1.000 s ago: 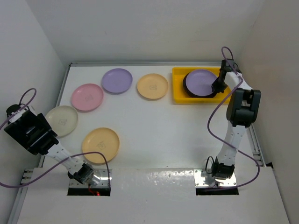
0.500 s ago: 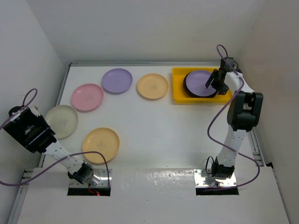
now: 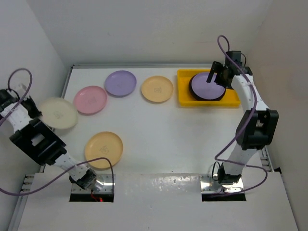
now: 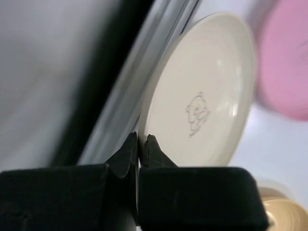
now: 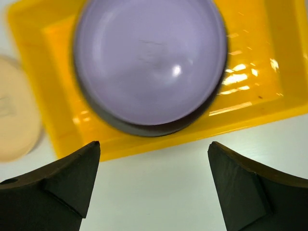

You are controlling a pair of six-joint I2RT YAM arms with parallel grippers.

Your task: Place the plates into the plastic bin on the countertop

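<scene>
Left tool (image 4: 139, 144) pinching cream plate (image 4: 202, 110) rim, well left of plastic bin (image 3: 231, 102); right tool (image 5: 153, 147) spread above bin, purple plate (image 5: 149, 67) inside. Next, likely: carry cream plate to bin

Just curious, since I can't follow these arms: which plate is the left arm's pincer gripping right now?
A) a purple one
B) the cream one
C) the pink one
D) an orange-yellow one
B: in the left wrist view the left pincer is closed on the rim of the cream plate.
</scene>
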